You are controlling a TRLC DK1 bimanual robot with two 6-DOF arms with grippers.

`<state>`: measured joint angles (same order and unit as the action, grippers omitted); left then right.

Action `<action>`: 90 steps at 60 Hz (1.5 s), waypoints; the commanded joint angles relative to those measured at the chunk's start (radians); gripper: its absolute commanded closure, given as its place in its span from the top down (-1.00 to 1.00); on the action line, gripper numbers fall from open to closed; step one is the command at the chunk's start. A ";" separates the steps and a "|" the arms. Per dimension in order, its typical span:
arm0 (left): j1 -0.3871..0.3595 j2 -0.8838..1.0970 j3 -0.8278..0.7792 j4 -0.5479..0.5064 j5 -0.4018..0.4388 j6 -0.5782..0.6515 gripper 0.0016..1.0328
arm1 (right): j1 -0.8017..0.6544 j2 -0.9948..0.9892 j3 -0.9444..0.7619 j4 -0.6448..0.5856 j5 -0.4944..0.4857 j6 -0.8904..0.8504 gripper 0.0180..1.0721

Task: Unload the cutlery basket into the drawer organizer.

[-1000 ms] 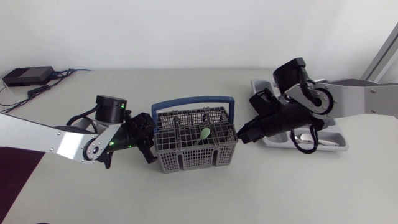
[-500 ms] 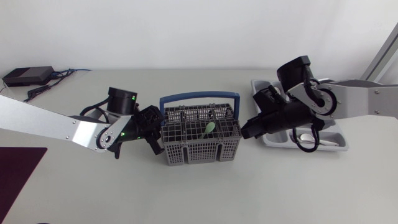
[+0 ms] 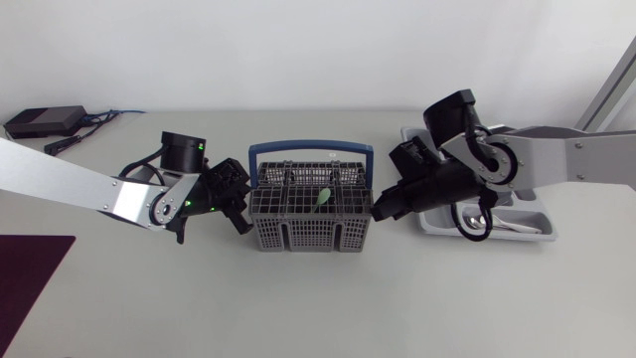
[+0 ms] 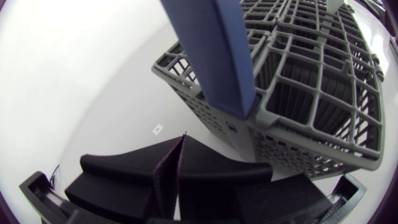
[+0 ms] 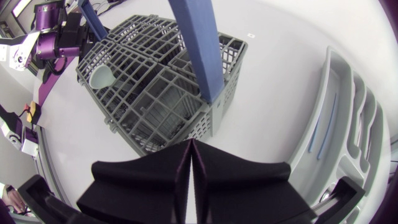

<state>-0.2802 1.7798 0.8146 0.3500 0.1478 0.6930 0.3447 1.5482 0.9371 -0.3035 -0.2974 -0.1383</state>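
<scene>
**Basket and spoon at mid-table.** The grey basket point(image 3: 311, 224) with its blue handle point(image 3: 310, 148) stands on the table point(image 3: 298, 308) between our two arms. The left pincer point(image 4: 182, 142) and the right pincer point(image 5: 191, 148) are each pressed together, empty, just beside one end of the basket; we cannot tell whether they touch it. A pale green spoon point(image 5: 99, 77) stands in one compartment, bowl up. We judge it light, stiff and smooth, best pinched at the neck. The organizer point(image 5: 354, 118) lies beside the right arm.
</scene>
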 commanded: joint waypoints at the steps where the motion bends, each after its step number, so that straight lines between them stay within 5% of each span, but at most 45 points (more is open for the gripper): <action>1: 0.013 -0.069 -0.060 0.015 0.004 0.017 -0.59 | -0.015 -0.059 -0.044 0.014 0.015 -0.001 -0.89; 11: 0.042 -0.217 -0.163 0.010 0.013 0.020 -0.59 | -0.036 -0.188 -0.096 0.004 0.024 -0.014 -0.87; 28: 0.019 -0.525 -0.350 -0.057 0.041 0.014 -0.59 | -0.024 -0.295 -0.118 -0.031 -0.025 0.043 -0.03; 71: -0.209 -0.678 -0.381 -0.151 -0.034 -0.041 -0.59 | 0.123 -0.123 0.045 -0.028 -0.105 0.213 0.03; 90: -0.223 -0.691 -0.381 -0.161 -0.053 -0.050 -0.59 | 0.172 -0.023 0.120 -0.026 -0.105 0.267 0.03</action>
<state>-0.4942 1.1107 0.4217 0.1955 0.0990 0.6548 0.5095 1.4910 1.0267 -0.3180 -0.3969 0.0830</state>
